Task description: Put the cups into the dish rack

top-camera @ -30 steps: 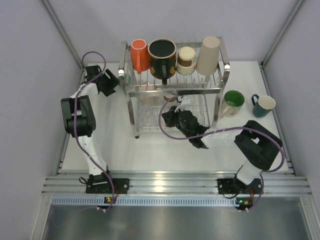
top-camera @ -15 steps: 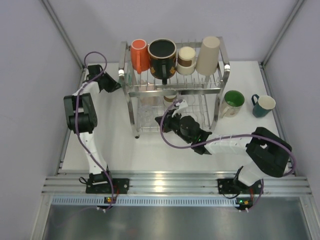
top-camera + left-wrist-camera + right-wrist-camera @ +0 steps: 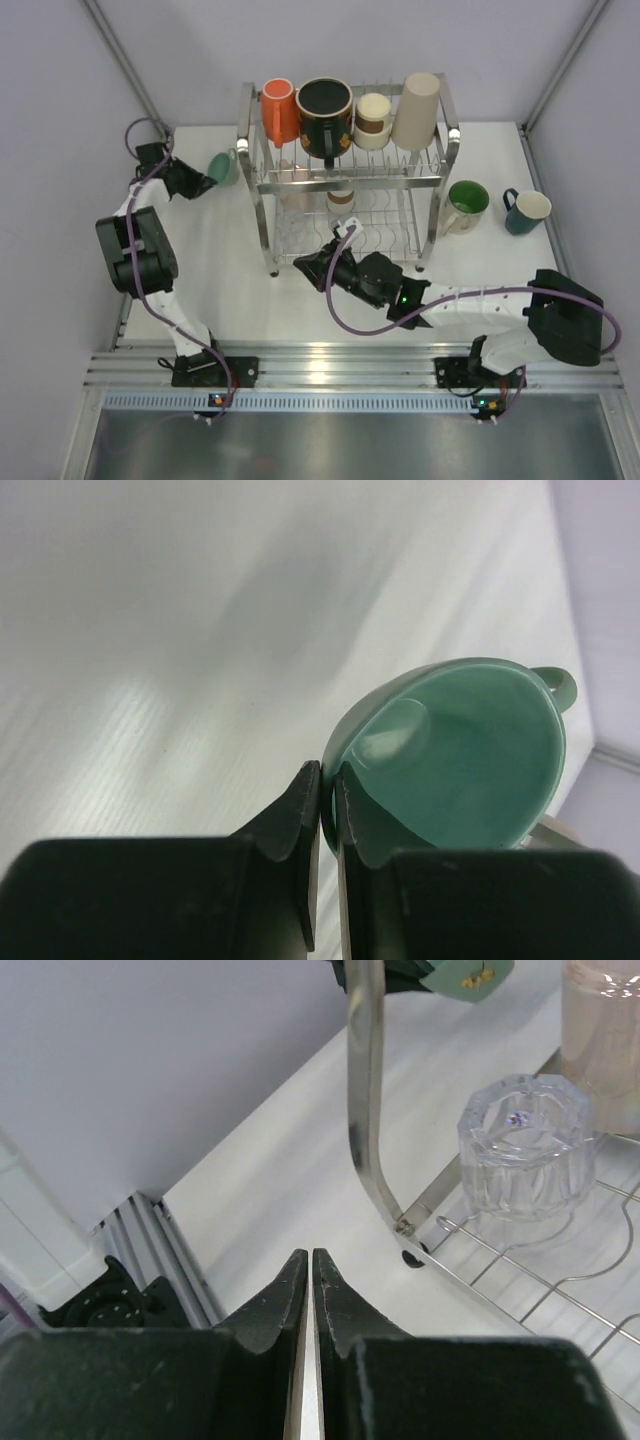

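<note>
Now the teal cup [image 3: 222,165] is further from the dish rack [image 3: 350,183], pinched by left fingers [image 3: 290,818]. Right fingers [image 3: 280,1302] are closed, empty

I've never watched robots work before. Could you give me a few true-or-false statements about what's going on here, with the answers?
1. The left gripper pinches the rim of a pale green cup. True.
2. The right gripper holds the clear glass. False: it is shut on nothing, and the glass sits upside down on the dish rack's lower wires.
3. Four cups sit on the rack's top tier. True: orange cup, black mug, paper cup, tall beige cup.
4. No cups stand on the table right of the rack. False: a green mug and a teal mug stand there.
</note>
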### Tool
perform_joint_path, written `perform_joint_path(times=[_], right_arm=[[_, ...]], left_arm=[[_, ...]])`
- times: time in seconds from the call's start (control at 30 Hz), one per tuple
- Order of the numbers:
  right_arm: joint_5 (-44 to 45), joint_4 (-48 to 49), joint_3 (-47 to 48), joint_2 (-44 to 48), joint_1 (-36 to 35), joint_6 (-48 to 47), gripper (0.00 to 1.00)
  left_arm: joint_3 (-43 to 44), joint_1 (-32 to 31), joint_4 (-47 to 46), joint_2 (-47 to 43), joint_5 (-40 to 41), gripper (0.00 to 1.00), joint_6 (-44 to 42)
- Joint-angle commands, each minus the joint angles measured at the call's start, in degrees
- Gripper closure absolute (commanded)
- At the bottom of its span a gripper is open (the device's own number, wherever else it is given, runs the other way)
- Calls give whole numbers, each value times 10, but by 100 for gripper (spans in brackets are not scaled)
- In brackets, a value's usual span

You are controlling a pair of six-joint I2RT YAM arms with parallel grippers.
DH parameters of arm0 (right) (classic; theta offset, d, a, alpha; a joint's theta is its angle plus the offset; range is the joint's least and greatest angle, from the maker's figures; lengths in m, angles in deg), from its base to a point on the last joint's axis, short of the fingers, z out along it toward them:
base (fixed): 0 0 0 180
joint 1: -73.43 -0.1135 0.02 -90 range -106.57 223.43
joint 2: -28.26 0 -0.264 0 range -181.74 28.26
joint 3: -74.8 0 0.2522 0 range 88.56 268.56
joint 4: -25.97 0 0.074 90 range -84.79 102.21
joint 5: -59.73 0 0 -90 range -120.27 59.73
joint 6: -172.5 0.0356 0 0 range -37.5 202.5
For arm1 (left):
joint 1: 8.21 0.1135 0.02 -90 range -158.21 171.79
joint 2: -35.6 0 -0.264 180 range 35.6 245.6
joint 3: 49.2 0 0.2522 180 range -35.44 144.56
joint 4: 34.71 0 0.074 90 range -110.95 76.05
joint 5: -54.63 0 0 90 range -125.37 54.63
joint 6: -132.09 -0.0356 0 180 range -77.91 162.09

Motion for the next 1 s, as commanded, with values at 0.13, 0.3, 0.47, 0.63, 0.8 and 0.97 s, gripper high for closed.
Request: perform_joint_path(times=[0.13, 0.3, 0.47, 0.63, 0.8, 0.97], right_arm=[[-90, 2, 13, 62, -20, -19, 81], [-125, -44, 32, 112, -24, -11, 67], [-167, -103, 60, 170, -27, -32, 51], [-174, -160, 96, 200, -27, 6, 37], [-122, -319, 207, 187, -27, 59, 30], [-166, -492, 340, 157, -19, 77, 27]], left_arm=[[-59, 58, -118, -197, -174, 100, 38], [-137, 62, -201, -321, -219, 100, 50], [-192, 75, -269, -407, -265, 100, 83], [-197, 79, -187, -502, -194, 100, -9], [-224, 79, -152, -600, -42, 100, -117], [-288, 78, -246, -712, -5, 100, -155]])
